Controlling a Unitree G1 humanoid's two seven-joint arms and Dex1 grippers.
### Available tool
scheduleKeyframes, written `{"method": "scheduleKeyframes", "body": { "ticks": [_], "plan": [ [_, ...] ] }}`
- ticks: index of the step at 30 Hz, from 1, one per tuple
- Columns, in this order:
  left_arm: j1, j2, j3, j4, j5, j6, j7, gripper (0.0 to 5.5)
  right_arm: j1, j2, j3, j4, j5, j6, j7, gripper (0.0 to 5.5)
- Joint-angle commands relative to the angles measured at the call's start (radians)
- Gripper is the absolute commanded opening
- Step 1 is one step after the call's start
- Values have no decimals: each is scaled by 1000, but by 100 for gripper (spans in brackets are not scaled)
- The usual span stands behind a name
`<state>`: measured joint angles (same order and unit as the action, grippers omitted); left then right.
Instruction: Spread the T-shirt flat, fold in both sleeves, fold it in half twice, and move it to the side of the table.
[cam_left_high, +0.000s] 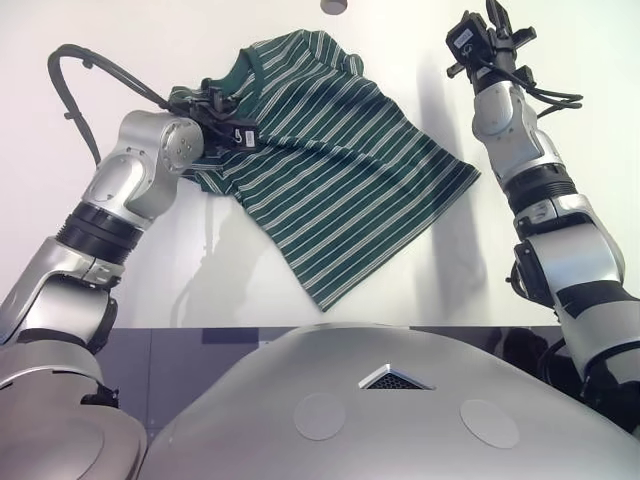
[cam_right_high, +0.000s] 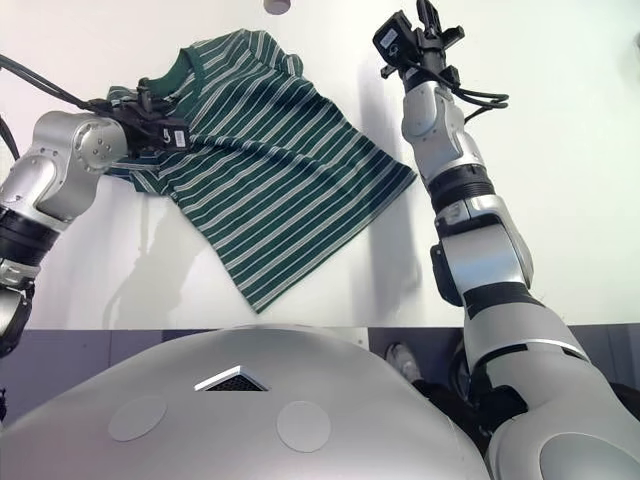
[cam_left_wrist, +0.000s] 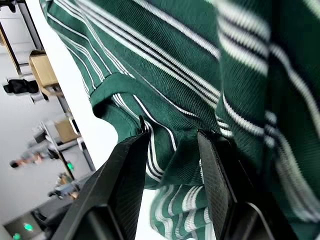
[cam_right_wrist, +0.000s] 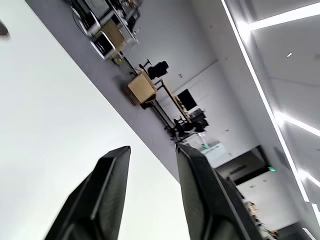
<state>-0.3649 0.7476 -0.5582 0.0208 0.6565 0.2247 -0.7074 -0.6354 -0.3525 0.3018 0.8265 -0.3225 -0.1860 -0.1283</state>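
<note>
A green T-shirt (cam_left_high: 340, 190) with white stripes lies slantwise on the white table (cam_left_high: 560, 120), collar toward the far side and hem corner toward me. My left gripper (cam_left_high: 213, 103) is at the shirt's left shoulder, shut on a bunch of the striped cloth (cam_left_wrist: 170, 160) by the sleeve. The cloth there is pulled up into folds. My right gripper (cam_left_high: 497, 22) is raised above the table beyond the shirt's right side, clear of the cloth. It stands open, and its two fingers (cam_right_wrist: 100, 195) have nothing between them.
A small grey round object (cam_left_high: 333, 5) sits at the far edge of the table, beyond the collar. Bare white tabletop lies to the right of the shirt and in front of it, up to the table's near edge (cam_left_high: 300, 328).
</note>
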Motion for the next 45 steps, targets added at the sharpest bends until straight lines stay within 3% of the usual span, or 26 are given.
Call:
{"method": "scheduleKeyframes", "body": {
  "ticks": [1,6,12,16,20,24,28,32,35,39,45],
  "plan": [
    [-36,-62,57,-144,1,92,-53,180,-17,118,-28,-94,162,37,287,167],
    [-72,-57,112,-284,9,162,-162,180,-136,324,-160,-56,408,292,483,167],
    [-116,-198,101,-269,-8,186,-110,180,-335,395,-37,366,204,348,416,167],
    [-115,-300,90,-261,-3,183,-46,180,-300,202,159,484,-80,266,216,167],
    [-81,-345,80,-249,0,161,13,180,-240,11,175,505,-159,234,121,167],
    [-60,-400,54,-155,-19,86,96,180,-249,-32,124,442,-155,125,-86,167],
    [-186,-521,24,130,-34,-103,285,180,-210,-19,7,208,-85,-134,-279,167],
    [-460,-585,-75,716,80,-262,449,180,-149,5,-76,75,-21,-161,-264,167],
    [-558,-609,-155,1025,147,-325,458,180,-141,14,-114,51,-2,-141,-250,167],
    [-488,-485,-276,1142,227,-370,192,180,-93,9,-139,8,0,-107,-229,167],
    [-350,-242,-255,919,167,-428,29,180,-28,18,-158,-34,-8,-39,-195,167]
  ]
}}
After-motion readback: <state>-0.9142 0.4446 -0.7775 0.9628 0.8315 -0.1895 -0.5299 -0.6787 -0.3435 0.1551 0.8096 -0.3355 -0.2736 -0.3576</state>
